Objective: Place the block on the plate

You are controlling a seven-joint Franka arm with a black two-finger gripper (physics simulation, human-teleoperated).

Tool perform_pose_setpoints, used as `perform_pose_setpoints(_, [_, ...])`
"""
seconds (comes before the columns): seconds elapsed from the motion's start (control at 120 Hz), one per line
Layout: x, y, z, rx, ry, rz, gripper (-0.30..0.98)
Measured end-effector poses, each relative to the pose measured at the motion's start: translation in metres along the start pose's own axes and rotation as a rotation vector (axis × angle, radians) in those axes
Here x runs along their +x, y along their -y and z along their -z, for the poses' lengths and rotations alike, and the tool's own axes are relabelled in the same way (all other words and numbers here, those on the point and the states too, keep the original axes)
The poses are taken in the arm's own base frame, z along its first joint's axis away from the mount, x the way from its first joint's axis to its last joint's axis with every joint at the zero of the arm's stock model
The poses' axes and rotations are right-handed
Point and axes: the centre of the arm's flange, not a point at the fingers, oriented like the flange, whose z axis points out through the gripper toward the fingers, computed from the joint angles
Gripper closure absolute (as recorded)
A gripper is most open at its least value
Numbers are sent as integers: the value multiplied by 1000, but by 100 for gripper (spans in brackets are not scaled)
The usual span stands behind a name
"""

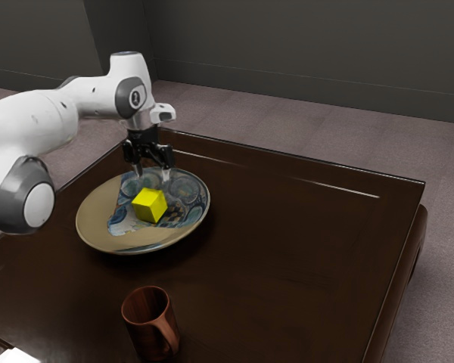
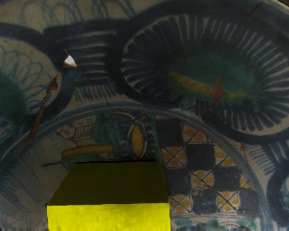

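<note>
My gripper [image 1: 153,176] is over the plate's far part, its two fingers apart with a gap between the tips. The yellow block [image 1: 150,206] appears to rest on the patterned plate [image 1: 94,219], just below the fingertips and a little toward the camera in the exterior view. Neither finger is seen touching it. In the wrist view the block [image 2: 108,216] stands large at the lower edge, against the plate's painted surface [image 2: 207,163] with its blue rings and checkered patch.
A brown wooden mug [image 1: 150,325] stands on the dark table [image 1: 287,257] near the exterior view's bottom edge, apart from the plate. A small white object [image 1: 17,355] lies at the lower left corner of that view.
</note>
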Motion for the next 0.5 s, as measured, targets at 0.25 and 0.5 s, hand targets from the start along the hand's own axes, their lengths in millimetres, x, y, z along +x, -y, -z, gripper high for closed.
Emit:
perform_pose_setpoints(0.25, [-66,-137,98,-4,-38,-219,2])
perform_pose_setpoints(0.5, [-179,-185,222,8,-89,-465,0])
